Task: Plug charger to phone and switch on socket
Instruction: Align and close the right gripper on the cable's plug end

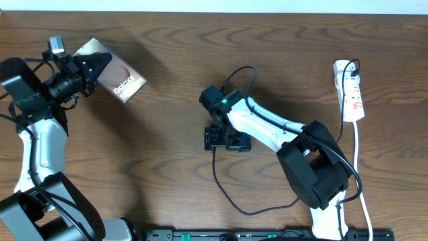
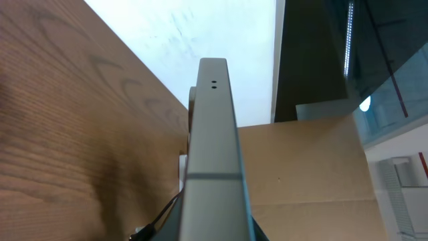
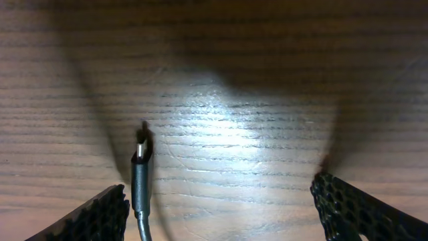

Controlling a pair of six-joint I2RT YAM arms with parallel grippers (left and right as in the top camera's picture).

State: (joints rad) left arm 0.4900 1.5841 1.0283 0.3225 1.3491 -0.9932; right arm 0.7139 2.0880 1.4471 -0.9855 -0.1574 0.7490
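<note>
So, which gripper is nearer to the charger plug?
Right. The right gripper is open over the charger plug, which lies close to one of its sides. The left gripper is far off, holding the phone.

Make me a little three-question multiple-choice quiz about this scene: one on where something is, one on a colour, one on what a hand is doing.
1. Where is the phone?
A. In the left hand, at the far left of the table
B. Lying flat at the middle of the table
C. At the right edge

2. What colour is the power strip?
A. Black
B. White
C. Blue

3. What is the right hand doing?
A. It is open, with the charger plug ungripped
B. It is shut on the plug
C. It is shut on the phone

Answers:
1. A: the overhead view shows the left hand clamped on one end of the phone.
2. B: its casing is white, with small red marks.
3. A: its fingers stand wide apart and the plug sits loose near one of them.
</note>
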